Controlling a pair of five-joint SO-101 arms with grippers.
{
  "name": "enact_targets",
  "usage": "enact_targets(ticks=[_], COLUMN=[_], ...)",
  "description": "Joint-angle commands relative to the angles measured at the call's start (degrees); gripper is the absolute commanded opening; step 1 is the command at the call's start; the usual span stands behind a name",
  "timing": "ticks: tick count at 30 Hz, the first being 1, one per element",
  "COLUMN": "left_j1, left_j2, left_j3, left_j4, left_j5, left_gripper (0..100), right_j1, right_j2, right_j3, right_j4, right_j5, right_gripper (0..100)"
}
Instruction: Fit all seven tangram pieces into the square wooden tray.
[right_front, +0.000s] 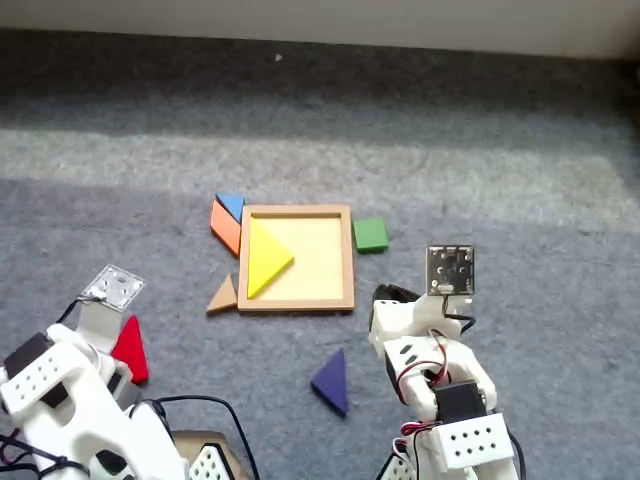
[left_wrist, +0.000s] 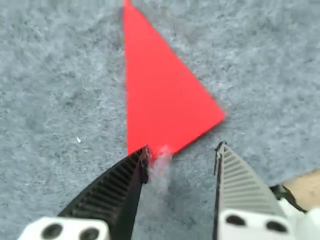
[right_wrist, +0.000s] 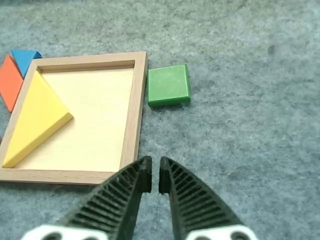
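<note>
The square wooden tray (right_front: 296, 211) lies mid-carpet (right_front: 520, 200) with the big yellow triangle (right_front: 265, 257) seated against its left wall. An orange parallelogram (right_front: 226, 228) and a small blue triangle (right_front: 231, 205) sit at its far-left corner, a tan triangle (right_front: 223, 296) at its near-left corner and a green square (right_front: 370, 234) just beside its far-right corner. A dark blue triangle (right_front: 332, 381) lies nearer the arms. The left gripper (left_wrist: 181, 150) has its jaws apart at the near edge of the red triangle (left_wrist: 160, 95). The right gripper (right_wrist: 155, 172) hovers by the tray's near-right corner, jaws almost together, empty.
</note>
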Motion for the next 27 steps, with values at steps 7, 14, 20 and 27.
enact_targets(ticks=[7, 14, 20, 27], left_j1=[-1.19, -0.66, 0.04, 0.92], left_j2=[0.66, 0.75, 0.13, 0.57], left_j3=[2.07, 3.91, 0.92, -12.62], left_j4=[-9.23, -9.23, -8.79, 8.26], left_j5=[4.22, 4.13, 4.57, 8.26], left_gripper=[28, 27, 24, 25], right_j1=[0.48, 0.48, 0.48, 0.40], right_j2=[-0.66, -0.66, -0.66, -0.66], right_j3=[-0.13, -0.13, -0.13, -0.13], right_j4=[-1.36, -1.36, -1.36, -1.36], right_j5=[0.62, 0.62, 0.62, 0.62], right_gripper=[4.4, 4.4, 4.4, 4.4])
